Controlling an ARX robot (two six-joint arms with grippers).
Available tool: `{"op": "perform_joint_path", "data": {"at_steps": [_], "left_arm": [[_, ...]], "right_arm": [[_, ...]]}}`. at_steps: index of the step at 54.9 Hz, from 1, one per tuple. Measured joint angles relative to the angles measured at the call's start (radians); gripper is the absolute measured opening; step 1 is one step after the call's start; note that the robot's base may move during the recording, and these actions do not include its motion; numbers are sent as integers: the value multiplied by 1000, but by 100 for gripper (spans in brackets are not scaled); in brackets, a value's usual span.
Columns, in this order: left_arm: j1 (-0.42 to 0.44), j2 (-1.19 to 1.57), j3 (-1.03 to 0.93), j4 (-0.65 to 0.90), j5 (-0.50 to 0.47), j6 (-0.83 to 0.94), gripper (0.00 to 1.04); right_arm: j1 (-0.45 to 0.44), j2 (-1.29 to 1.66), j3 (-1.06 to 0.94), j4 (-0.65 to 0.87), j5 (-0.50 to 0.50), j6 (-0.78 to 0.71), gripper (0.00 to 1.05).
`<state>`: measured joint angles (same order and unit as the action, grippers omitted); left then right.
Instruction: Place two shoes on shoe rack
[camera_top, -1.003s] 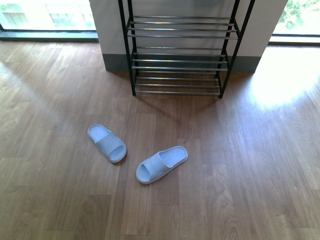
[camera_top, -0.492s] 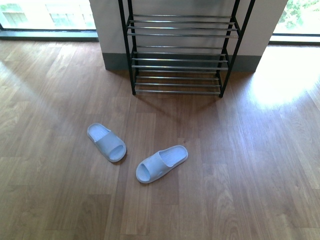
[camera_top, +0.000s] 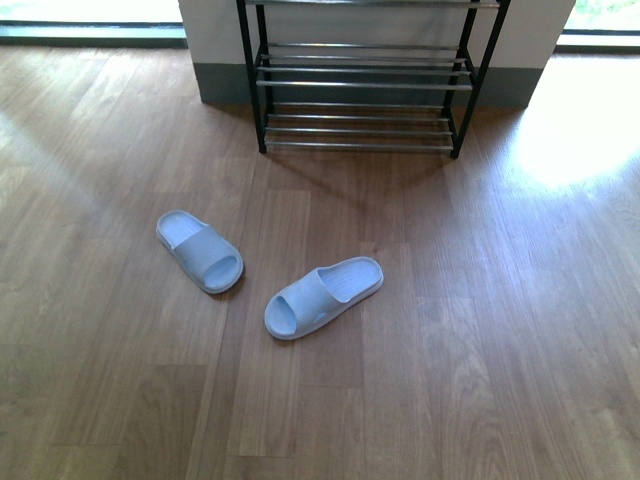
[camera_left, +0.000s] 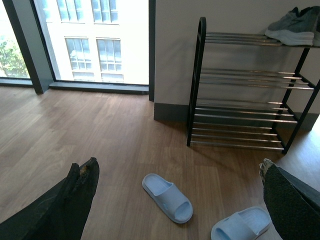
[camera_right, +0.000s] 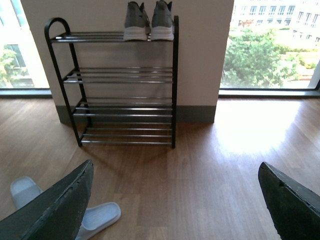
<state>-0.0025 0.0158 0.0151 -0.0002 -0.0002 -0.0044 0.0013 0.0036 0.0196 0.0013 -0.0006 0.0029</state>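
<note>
Lying on the floor (camera_top: 520, 330) in the front view, the two blue slippers are sitting well apart from the shoe rack (camera_top: 360, 84), which is standing at 12 o'clock against the wall. The left slipper (camera_top: 200, 252) is resting at about 9 o'clock from the middle of the view. Its long side is running from 10 o'clock to 4 o'clock. The middle slipper (camera_top: 322, 297) is resting near 6 o'clock, stretching from 2 o'clock to 8 o'clock. No arm is showing here.

In the left wrist view, the left gripper (camera_left: 175, 167) is hanging wide open and holding nothing. The left slipper (camera_left: 167, 197) is lying on the floor between its two dark fingers (camera_left: 75, 200), a little way ahead, with its long side slanting across the gap. The middle slipper (camera_left: 242, 225) is peeking out next to the other finger. A pair of grey sneakers (camera_left: 292, 30) is sitting on the rack's top shelf.

In the right wrist view, the right gripper (camera_right: 175, 166) is also spread open and empty. It is facing the shoe rack (camera_right: 125, 107) more than the slippers, which are poking out beside one finger, partly hidden.

So the left arm is looking like the nearer one to the left slipper. It is probably needing to turn its gripper to close across the slipper's narrow side.
</note>
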Motion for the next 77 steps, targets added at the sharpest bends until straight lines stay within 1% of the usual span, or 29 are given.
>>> {"op": "perform_joint_path", "data": {"at_steps": [77], "left_arm": [[0,0,0,0,0,0,95]], "right_arm": [[0,0,0,0,0,0,96]]}}
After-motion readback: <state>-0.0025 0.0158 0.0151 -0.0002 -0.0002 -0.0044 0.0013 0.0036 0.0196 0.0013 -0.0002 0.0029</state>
